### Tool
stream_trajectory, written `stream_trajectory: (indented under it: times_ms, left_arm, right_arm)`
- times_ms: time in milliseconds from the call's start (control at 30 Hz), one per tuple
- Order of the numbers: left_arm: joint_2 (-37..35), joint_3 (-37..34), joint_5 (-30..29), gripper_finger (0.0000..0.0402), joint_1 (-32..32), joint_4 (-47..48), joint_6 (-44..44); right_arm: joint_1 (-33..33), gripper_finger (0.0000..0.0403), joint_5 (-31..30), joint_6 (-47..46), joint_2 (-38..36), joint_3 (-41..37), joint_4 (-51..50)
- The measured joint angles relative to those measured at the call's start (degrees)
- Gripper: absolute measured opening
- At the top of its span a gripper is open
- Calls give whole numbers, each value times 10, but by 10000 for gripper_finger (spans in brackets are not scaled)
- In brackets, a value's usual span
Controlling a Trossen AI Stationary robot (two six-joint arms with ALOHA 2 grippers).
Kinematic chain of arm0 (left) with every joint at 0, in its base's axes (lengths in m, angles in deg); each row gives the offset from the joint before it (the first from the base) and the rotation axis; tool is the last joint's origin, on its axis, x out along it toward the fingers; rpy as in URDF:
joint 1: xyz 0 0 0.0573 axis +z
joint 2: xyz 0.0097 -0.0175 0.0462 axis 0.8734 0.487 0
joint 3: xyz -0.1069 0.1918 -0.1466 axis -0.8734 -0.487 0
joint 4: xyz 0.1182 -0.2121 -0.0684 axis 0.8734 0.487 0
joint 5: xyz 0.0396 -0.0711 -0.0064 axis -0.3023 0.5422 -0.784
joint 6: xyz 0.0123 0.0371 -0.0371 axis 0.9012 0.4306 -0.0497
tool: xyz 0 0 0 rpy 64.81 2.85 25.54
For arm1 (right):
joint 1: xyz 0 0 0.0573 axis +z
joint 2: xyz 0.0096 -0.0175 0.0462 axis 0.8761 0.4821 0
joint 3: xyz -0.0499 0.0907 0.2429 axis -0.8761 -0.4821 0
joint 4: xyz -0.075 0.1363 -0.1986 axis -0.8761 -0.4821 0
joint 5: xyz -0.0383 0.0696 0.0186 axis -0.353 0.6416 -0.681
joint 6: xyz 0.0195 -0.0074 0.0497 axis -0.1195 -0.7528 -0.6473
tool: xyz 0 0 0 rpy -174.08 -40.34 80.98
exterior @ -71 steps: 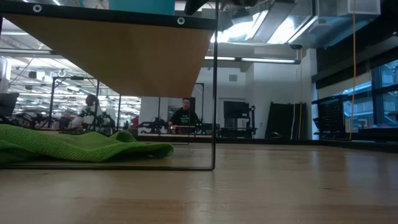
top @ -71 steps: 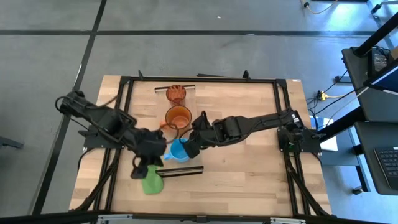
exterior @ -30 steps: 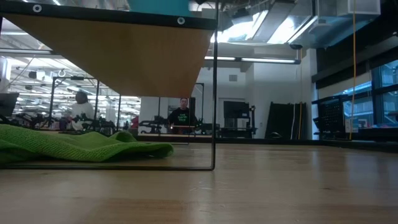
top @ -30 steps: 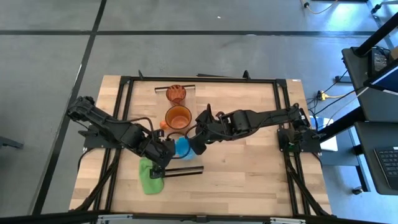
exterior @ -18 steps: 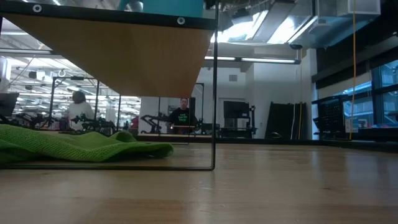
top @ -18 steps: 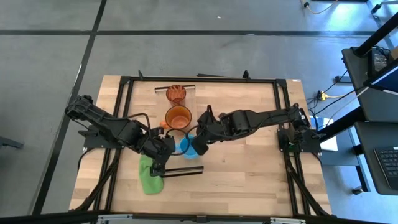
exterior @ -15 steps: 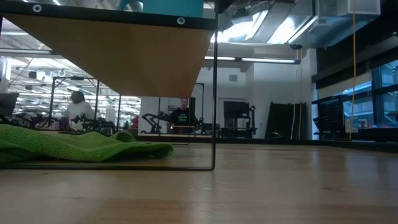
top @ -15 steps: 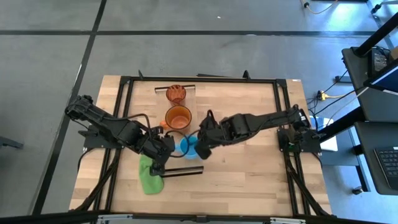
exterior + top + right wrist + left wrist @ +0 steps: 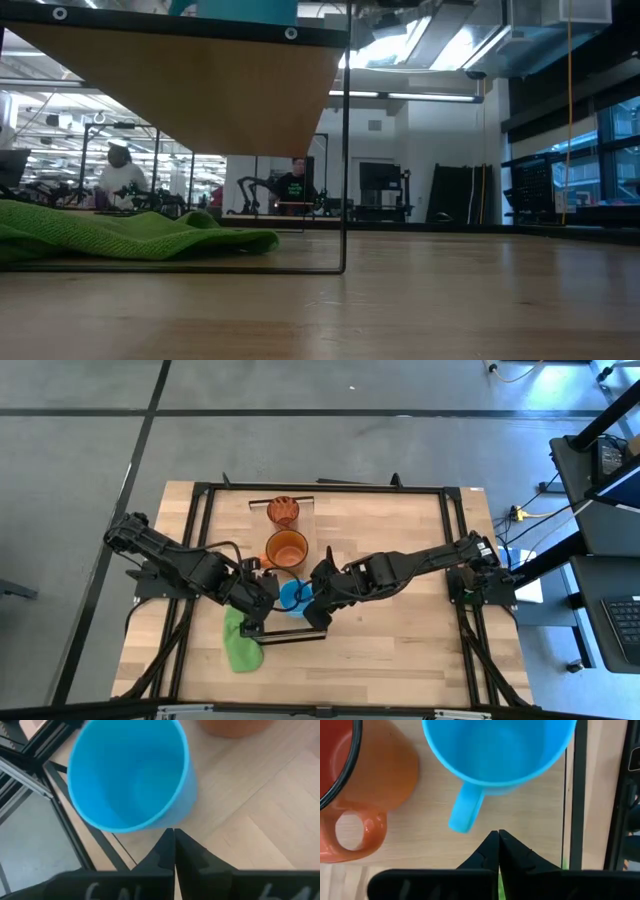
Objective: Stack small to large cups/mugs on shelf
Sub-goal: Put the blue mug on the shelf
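Observation:
The light-wood shelf (image 9: pixel 312 525) holds three vessels in a row, each standing on its base: the dark red tumbler (image 9: pixel 284 510) at the far end, the orange mug (image 9: pixel 287 547) in the middle, and the light blue mug (image 9: pixel 294 598) near the near end. My left gripper (image 9: pixel 498 832) is shut, just off the blue mug's handle (image 9: pixel 465 812), with a gap between them. My right gripper (image 9: pixel 173 830) is shut, with its tips at the blue mug's wall (image 9: pixel 182 795) on the mug's right side. My right gripper's shut fingertips (image 9: pixel 170 836) stand right at the foot of the blue mug's outer wall (image 9: pixel 176 818), coming from above at a slant. I cannot tell whether they touch it. The mug stands upright on the shelf.
A green cloth (image 9: pixel 240 648) lies on the table under the shelf's near left corner and also shows in the low view (image 9: pixel 120 235). A black frame (image 9: pixel 455 560) runs around the table. People show in the room behind (image 9: pixel 293 183).
My right gripper has gone toward the table's near edge along the blue mug's right side, staying shut. The blue mug has slid a little toward the table's left on the shelf. My left gripper has come down beside the handle.

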Motion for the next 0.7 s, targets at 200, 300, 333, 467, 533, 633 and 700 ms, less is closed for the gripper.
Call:
stream_trajectory:
  times_ms: [200, 300, 333, 467, 533, 633, 700]
  left_arm:
    - [0, -16, 7, 0, 0, -8, -3]
    - [0, -19, 8, 0, -1, -16, -3]
    - [0, -19, 8, 0, -1, -19, -3]
    - [-8, -20, 10, 0, -1, -20, -8]
    - [-15, -20, 11, 0, -1, -19, -14]
    - [-28, -20, 9, 0, -1, -20, -19]
    - [-35, -20, 8, 0, -1, -20, -26]
  right_arm:
    - [-6, 2, -12, 0, 0, 0, 2]
    - [-12, 2, -20, 0, 0, 0, 7]
    - [-13, 2, -25, 1, 0, 0, 9]
    - [-18, 2, -29, 6, 0, 0, 24]
    - [-19, 2, -29, 7, 0, 0, 29]
    - [-24, 2, -34, 11, 0, 0, 33]
    - [-27, 2, -36, 15, 0, 0, 36]
